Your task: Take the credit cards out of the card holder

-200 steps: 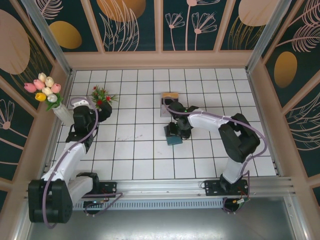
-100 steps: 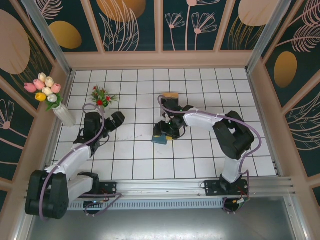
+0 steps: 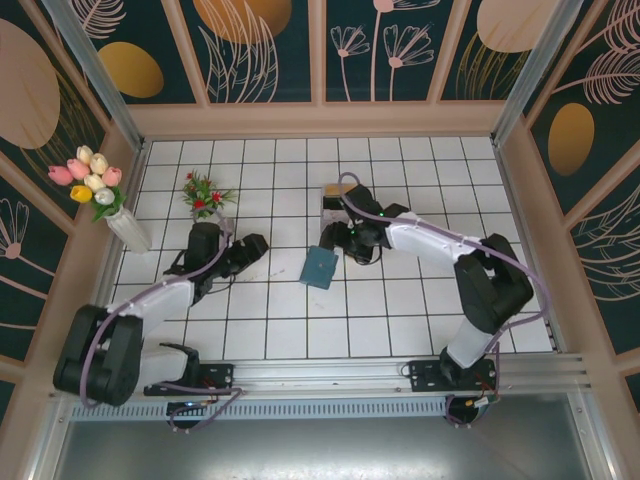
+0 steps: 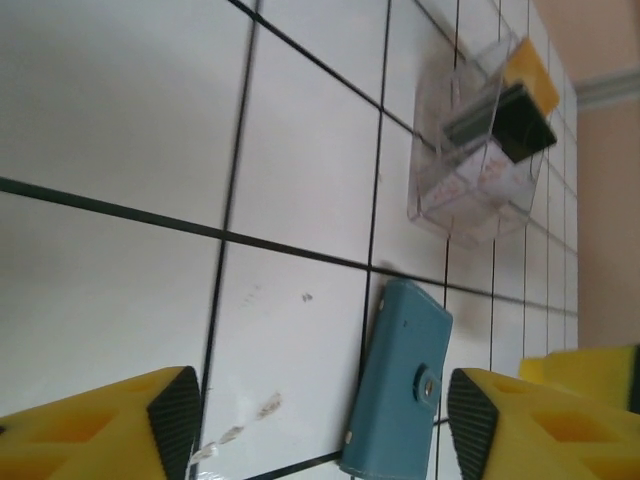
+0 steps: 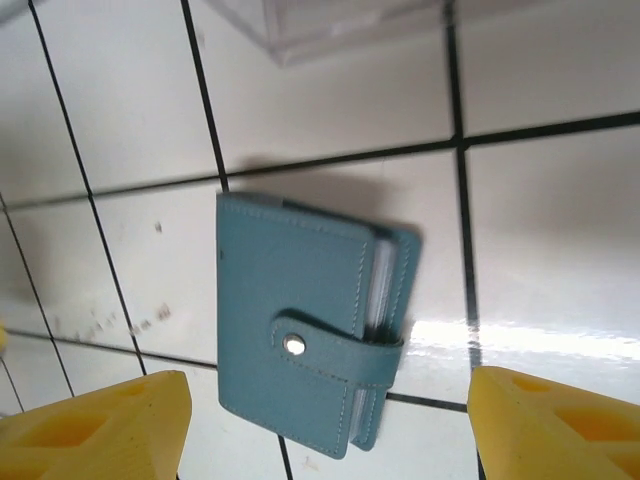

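Lying flat on the white tiled table (image 3: 270, 330), the card holder (image 3: 320, 268) sits closed near the middle, across a dark grout line. Teal cover; strap wrapped round the open edge and fastened with a small metal snap (image 5: 293, 345). Credit cards (image 5: 381, 285) are inside, showing as a thin pale stack between the covers.

Right jaws: apart. Yellow fingertips (image 5: 100, 425) stand either side of the card holder in the right wrist view, clear of it, nothing clamped. From above, that arm's end is just beyond the card holder, toward the far wall.

Left jaws: apart as well, nothing between them. Dark-padded yellow fingertips (image 4: 110, 430) frame the bottom of the left wrist view, with the card holder (image 4: 397, 390) on the tiles ahead. From above, that arm's end is to the left of the card holder, apart from it.

Clear plastic stand (image 3: 340, 203) with a tan top edge and a black insert stands just beyond the card holder. Small red-flowered plant (image 3: 205, 192) and a vase of tulips (image 3: 105, 200) are at the far left.
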### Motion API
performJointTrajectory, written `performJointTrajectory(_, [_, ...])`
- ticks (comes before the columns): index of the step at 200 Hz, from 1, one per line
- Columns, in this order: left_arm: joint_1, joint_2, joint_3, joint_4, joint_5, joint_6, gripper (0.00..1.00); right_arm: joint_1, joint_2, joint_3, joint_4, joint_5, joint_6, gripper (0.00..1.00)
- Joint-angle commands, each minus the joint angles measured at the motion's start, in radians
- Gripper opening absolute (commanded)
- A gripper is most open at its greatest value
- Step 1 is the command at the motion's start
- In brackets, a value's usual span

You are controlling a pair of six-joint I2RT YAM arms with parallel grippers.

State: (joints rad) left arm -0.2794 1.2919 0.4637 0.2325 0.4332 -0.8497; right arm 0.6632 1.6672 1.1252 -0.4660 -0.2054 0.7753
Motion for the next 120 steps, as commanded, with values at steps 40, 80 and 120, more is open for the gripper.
performJointTrajectory(40, [-0.142, 0.231, 0.193, -0.083, 0.123, 0.186, 0.55, 0.002, -0.018, -0.045, 0.061, 0.025, 0.087, 0.74])
performJointTrajectory(80, [-0.206, 0.381, 0.294, -0.120, 0.121, 0.237, 0.49, 0.008, -0.029, -0.136, 0.204, -0.002, 0.129, 0.70])
performJointTrajectory(120, [-0.220, 0.447, 0.354, -0.145, 0.177, 0.275, 0.46, 0.036, 0.014, -0.119, 0.253, -0.048, 0.092, 0.64])
